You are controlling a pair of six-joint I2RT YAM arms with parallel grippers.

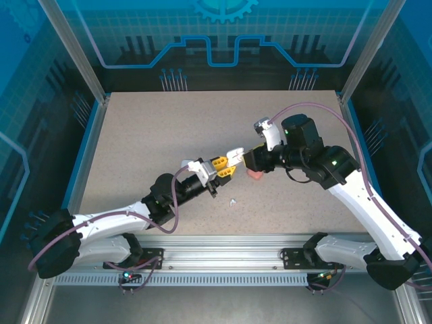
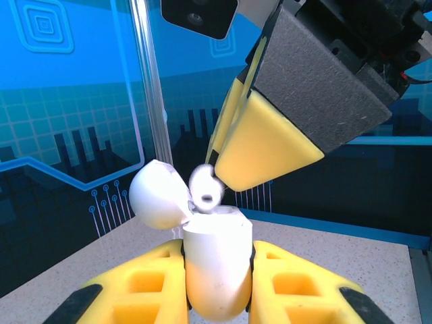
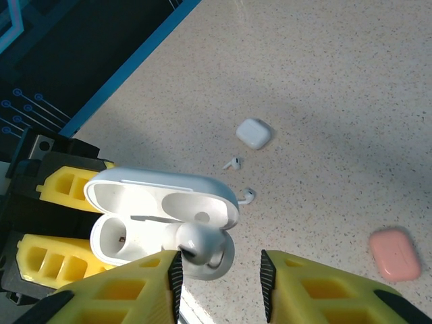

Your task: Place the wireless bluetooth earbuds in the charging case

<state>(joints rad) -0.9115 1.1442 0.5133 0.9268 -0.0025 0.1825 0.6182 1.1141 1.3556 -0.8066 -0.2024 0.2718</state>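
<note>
Right gripper (image 3: 221, 264) jaws apart; white earbud (image 3: 199, 244) at its 11 o'clock, in charging case (image 3: 135, 236) mouth. Left gripper (image 2: 217, 266) clamps it; we press gently, straight.

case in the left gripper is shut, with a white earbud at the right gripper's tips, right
No, the right wrist view shows it open: the case in the left gripper is open, with a white earbud at the right gripper's tips.

earbud (image 2: 204, 185) at charging case (image 2: 214, 270) mouth: blurred | white speck (image 1: 232, 201): too small to identify
</note>
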